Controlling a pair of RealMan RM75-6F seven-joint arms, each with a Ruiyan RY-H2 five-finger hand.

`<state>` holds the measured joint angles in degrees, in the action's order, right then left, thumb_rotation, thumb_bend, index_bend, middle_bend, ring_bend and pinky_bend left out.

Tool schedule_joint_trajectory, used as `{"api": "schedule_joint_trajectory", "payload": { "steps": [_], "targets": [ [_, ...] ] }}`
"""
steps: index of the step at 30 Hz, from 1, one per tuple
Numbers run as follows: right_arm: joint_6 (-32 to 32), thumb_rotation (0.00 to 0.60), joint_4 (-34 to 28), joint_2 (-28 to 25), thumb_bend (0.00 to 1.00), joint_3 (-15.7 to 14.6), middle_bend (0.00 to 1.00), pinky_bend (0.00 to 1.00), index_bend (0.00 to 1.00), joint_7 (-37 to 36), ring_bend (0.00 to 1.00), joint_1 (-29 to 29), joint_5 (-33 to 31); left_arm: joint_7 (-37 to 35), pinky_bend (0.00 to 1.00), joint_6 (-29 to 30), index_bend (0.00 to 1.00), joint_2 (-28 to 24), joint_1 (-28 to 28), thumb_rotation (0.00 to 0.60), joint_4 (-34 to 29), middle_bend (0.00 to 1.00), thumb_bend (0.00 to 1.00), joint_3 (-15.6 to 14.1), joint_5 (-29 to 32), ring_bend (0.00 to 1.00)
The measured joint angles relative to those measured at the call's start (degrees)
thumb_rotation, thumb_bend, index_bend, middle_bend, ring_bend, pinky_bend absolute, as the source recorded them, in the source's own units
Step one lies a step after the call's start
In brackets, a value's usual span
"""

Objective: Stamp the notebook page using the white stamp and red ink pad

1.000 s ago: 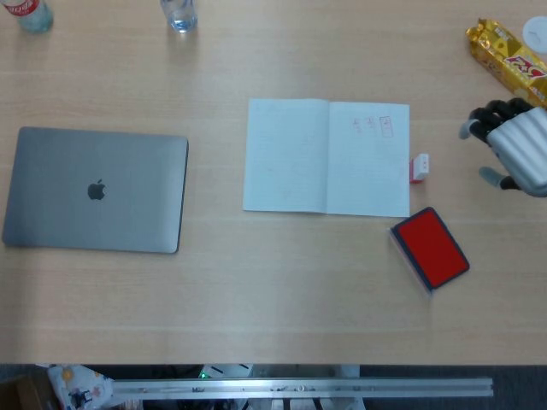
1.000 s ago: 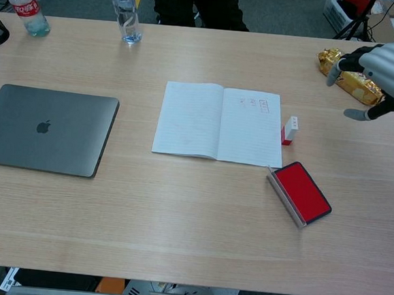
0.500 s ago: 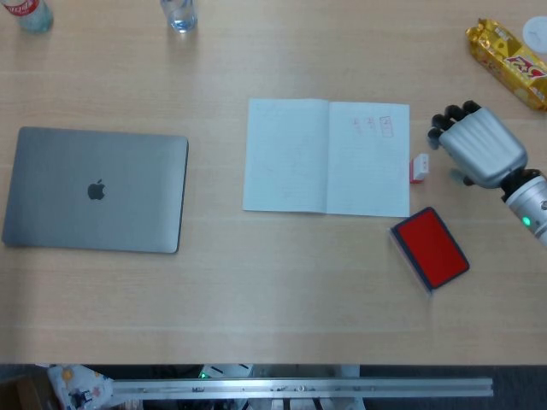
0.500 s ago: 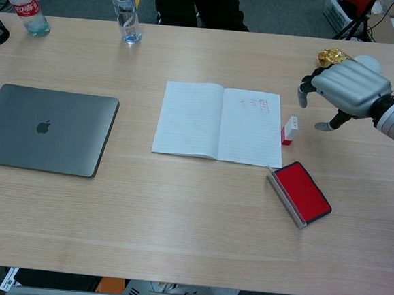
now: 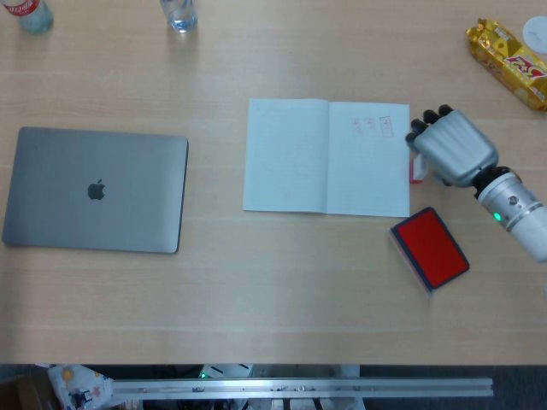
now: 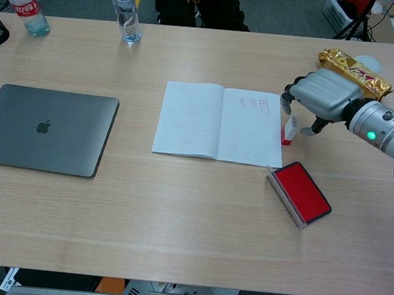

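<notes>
The right robot hand (image 5: 450, 147) hangs palm down right above the white stamp (image 6: 290, 129), fingers loosely curved and spread, with nothing in its grasp. In the head view the robot hand covers only part of the stamp, leaving some of its white and red in sight; the chest view shows the stamp standing on the worktop (image 6: 191, 215) just beneath the fingertips (image 6: 287, 98), and whether they touch it cannot be told. The open notebook (image 5: 326, 156) lies immediately to the left of the robot hand, its right page edge just beside the stamp, with red marks near that page's top corner. The red ink pad (image 5: 430, 248) sits below the robot hand, toward the near edge, lid open.

A second ago the robot hand was far out at the right edge; it has since travelled leftward to the stamp, while notebook, stamp and pad have not shifted.

A gold snack packet (image 5: 507, 54) lies beyond the robot hand near the far right corner. A closed laptop (image 5: 96, 190) rests well away to the left, leaving broad bare worktop between it and the notebook. The left robot hand appears in neither view.
</notes>
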<state>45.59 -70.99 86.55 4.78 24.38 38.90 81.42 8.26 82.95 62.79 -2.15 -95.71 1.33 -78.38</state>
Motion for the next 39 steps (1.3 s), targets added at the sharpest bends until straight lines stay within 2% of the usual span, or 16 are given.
{"api": "schedule_joint_trajectory", "payload": {
  "steps": [15,28,39],
  "targets": [
    [-1.51,0.6,-1.54,-0.06,0.13,-1.63,0.39,0.35,0.47,4.42,0.29,0.5,-4.98,-1.0,0.02,0.14,0.29,0.04,0.36,0.6,0.67,0.12,0.21,-0.09,-0.41,0.13],
    [-0.04,0.6,-3.08,-1.72,0.13,-3.08,0.39,0.35,0.47,6.0,0.29,-0.76,-7.92,-1.8,0.02,-0.18,0.29,0.06,0.35,0.6,1.33,0.12,0.21,-0.08,-0.63,0.13],
    [1.76,0.6,-2.45,-0.67,0.13,-2.29,0.39,0.35,0.49,4.99,0.29,-0.68,-8.68,-2.54,0.02,-0.31,0.29,-0.32,0.48,0.6,1.44,0.11,0.21,-0.07,-0.58,0.13]
  ]
}}
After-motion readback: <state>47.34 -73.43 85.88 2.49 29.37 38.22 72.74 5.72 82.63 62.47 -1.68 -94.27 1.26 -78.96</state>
